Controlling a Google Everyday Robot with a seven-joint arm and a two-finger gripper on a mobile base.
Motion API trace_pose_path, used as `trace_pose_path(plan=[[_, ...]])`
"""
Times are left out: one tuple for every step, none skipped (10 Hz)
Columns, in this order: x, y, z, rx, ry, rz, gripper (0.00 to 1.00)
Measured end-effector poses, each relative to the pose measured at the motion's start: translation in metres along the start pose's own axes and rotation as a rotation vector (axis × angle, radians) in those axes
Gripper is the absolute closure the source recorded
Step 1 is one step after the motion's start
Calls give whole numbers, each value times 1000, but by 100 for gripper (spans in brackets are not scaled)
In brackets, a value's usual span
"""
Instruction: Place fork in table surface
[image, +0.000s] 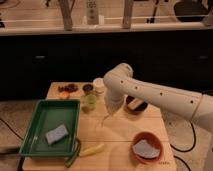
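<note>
Claw over the tabletop's middle.
Your claw (111, 111) hangs above the tabletop (120, 134), fork (104, 120) dangling beneath (grip: cannot tell; no writing legible).

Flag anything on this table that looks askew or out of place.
The green vegetable lies on the table surface beside the green tray. The gripper hovers mid-table with the fork dangling below. Nothing looks spilled.
</note>
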Motion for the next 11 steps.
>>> trace_pose_path(plan=[[-1, 0, 2, -2, -4, -3, 100], [-1, -1, 4, -5, -10, -6, 100], [-3, -2, 8, -7, -16, -11, 100], [-4, -2, 11, -9, -22, -14, 100], [-5, -3, 16, -12, -29, -16, 100], [-6, -2, 22, -16, -41, -18, 100], [-8, -3, 31, -19, -53, -21, 100], [-10, -4, 39, -23, -63, -26, 100], [-12, -5, 47, -27, -74, -30, 100], [-13, -5, 55, -30, -85, -33, 100], [-14, -4, 62, -31, -94, -34, 100]])
